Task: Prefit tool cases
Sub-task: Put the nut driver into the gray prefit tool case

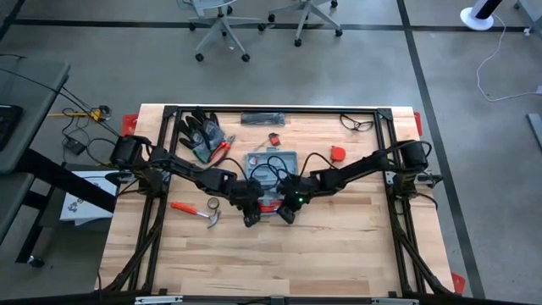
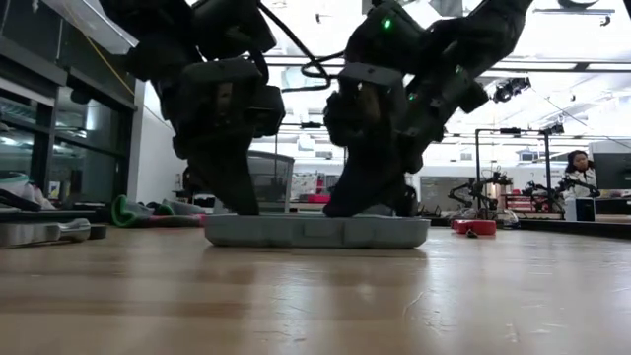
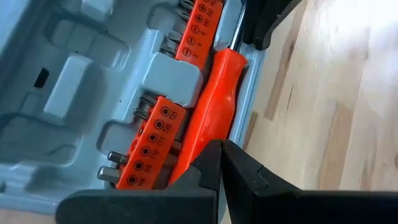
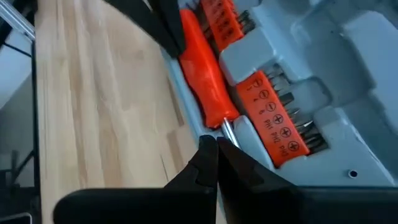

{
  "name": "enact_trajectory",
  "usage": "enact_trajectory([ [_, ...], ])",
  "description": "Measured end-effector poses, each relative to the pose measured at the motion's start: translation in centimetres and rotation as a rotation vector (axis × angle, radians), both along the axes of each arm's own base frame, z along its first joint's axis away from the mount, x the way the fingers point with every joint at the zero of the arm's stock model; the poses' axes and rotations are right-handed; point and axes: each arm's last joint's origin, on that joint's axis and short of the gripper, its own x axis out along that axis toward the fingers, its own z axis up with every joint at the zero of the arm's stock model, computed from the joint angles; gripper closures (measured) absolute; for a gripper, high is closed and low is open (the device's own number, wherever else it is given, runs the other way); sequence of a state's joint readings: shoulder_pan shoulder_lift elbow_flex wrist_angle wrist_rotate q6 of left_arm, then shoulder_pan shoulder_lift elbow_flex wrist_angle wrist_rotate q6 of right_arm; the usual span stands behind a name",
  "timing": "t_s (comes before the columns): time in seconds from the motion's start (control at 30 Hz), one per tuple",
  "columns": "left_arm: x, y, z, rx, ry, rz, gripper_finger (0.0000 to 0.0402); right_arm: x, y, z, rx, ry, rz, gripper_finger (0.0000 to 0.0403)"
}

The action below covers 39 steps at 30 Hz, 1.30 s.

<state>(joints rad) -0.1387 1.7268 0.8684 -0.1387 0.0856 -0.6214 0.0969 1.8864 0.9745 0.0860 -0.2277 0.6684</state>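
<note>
Jaws of both the left gripper [image 3: 219,163] and right gripper [image 4: 214,155] are pressing shut onto the orange screwdriver [image 3: 208,106], which should be seated evenly into the tool case [image 1: 271,166].

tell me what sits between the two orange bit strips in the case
A raised blue-grey block of the tool case separates the two orange bit strips; the left wrist view shows it best, with the orange screwdriver running alongside.

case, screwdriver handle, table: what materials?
Case: looks like moulded blue-grey plastic, matte, with formed recesses. Screwdriver handle: probably orange plastic, slight sheen; its shaft looks like shiny metal. Table: light wood, visible grain and plank seams.
</note>
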Motion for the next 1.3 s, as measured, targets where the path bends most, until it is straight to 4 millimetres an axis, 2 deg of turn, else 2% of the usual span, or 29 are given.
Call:
enact_trajectory([
  [0.13,0.3,0.0,0.1,-0.002,-0.035,0.015,0.0401,-0.3,-0.1,2.7,-0.037,-0.081,-0.016,0.0403],
  [0.2,0.4,0.0,0.1,-0.009,-0.045,0.031,0.0401,-0.5,-0.2,3.3,-0.052,-0.094,-0.028,0.0403],
  [0.3,0.4,0.0,0.2,-0.011,-0.050,0.045,0.0401,-0.7,-0.2,2.6,-0.080,-0.041,-0.018,0.0403],
  [0.4,0.4,0.0,0.2,-0.014,-0.049,0.045,0.0401,-0.8,-0.3,1.0,-0.100,0.021,-0.009,0.0403],
  [0.47,0.4,0.0,0.2,-0.021,-0.047,0.042,0.0401,-0.7,-0.2,-0.4,-0.086,0.057,0.008,0.0403],
  [0.57,0.4,0.0,0.2,-0.027,-0.046,0.039,0.0401,-0.5,-0.3,-1.4,-0.037,0.085,0.041,0.0403],
  [0.7,0.4,0.0,0.5,-0.035,-0.063,0.032,0.0401,-0.5,-0.3,-0.8,-0.036,0.063,0.033,0.0403],
  [0.9,0.1,0.2,3.3,0.006,-0.181,0.075,0.0401,-0.7,-0.3,-0.1,-0.044,0.053,0.013,0.0403],
  [1.03,0.2,0.2,4.1,0.023,-0.237,0.054,0.0401,-0.7,-0.3,-0.1,-0.048,0.050,0.013,0.0403],
  [1.13,0.7,0.0,3.1,0.013,-0.224,0.041,0.0401,-0.7,-0.4,-0.1,-0.054,0.050,0.008,0.0403],
  [1.3,1.3,-0.7,-0.4,-0.049,-0.117,-0.006,0.0401,-0.7,-0.4,0.0,-0.055,0.051,0.002,0.0403],
])
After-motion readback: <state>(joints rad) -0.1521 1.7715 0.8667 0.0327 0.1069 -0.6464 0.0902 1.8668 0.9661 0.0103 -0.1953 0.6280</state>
